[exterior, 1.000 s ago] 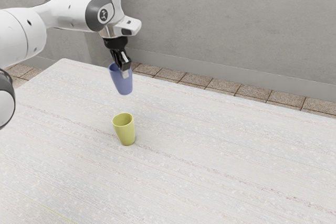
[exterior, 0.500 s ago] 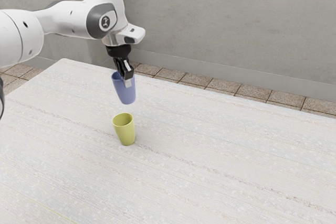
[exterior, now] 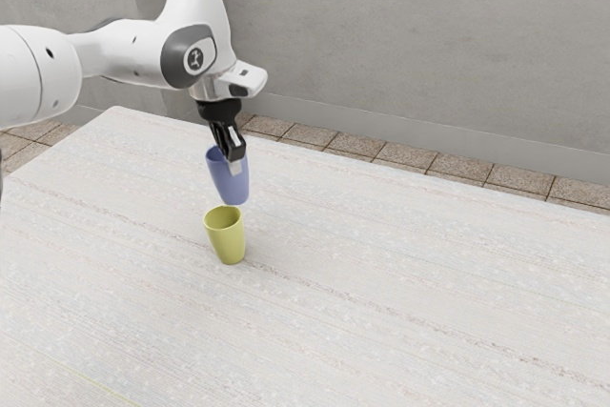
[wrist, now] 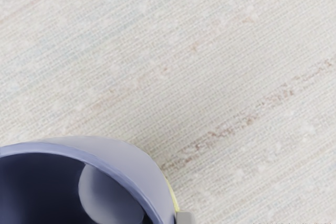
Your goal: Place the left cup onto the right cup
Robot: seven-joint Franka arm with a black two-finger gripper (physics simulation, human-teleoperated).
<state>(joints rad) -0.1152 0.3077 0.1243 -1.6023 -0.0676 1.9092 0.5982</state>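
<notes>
Progress: we're lower than a second ago and slightly further toward the exterior view's right, so the blue cup (exterior: 228, 178), pinched at its rim by our gripper (exterior: 232, 152), hangs slightly tilted just over the yellow cup (exterior: 226, 234). Looks like only the last drop and release remain. Nothing else stands on the counter (exterior: 400, 264) and its edges are well away, so there's loads of room.

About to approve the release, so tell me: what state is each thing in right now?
gripper: shut on the blue cup at its rim.
blue cup: held in the air, mouth up, slightly tilted, base just over the yellow cup.
yellow cup: upright on the table, mouth up.
</notes>
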